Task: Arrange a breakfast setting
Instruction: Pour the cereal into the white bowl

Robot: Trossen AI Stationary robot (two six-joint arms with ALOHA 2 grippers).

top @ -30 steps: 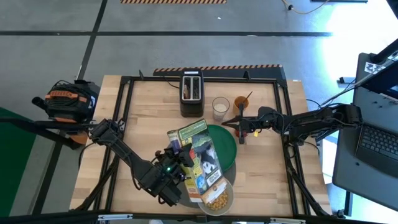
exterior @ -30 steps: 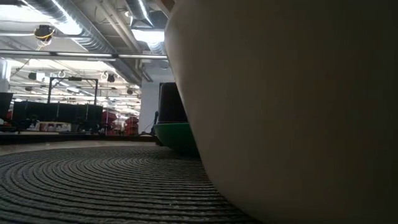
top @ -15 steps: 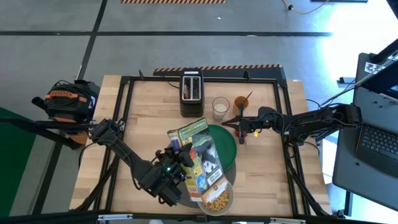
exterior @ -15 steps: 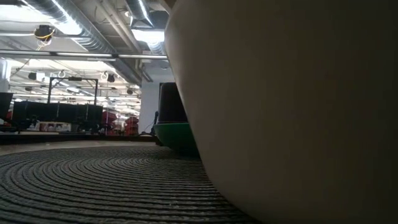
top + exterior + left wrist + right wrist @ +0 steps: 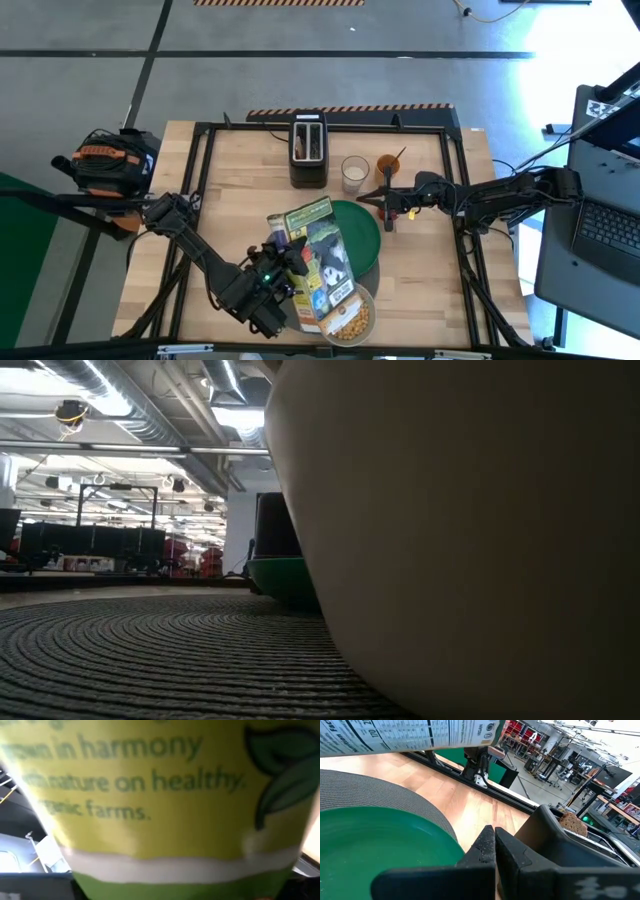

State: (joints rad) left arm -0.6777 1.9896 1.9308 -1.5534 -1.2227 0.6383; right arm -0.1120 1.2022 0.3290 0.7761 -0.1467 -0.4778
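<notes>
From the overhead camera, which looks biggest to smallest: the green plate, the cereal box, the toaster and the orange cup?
1. cereal box, held tilted over the bowl by the left gripper; being raised nearer the camera may flatter it.
2. green plate, partly hidden under the box, so its rank against the box is unsure.
3. toaster.
4. orange cup.

One green plate (image 5: 362,232), one pale bowl (image 5: 352,320) of yellow cereal (image 5: 350,324) just beside it, one cereal box (image 5: 317,262) overlapping it. Beyond plate: one black toaster (image 5: 308,148), one glass (image 5: 355,172), one orange cup (image 5: 388,164). Two arms.
</notes>
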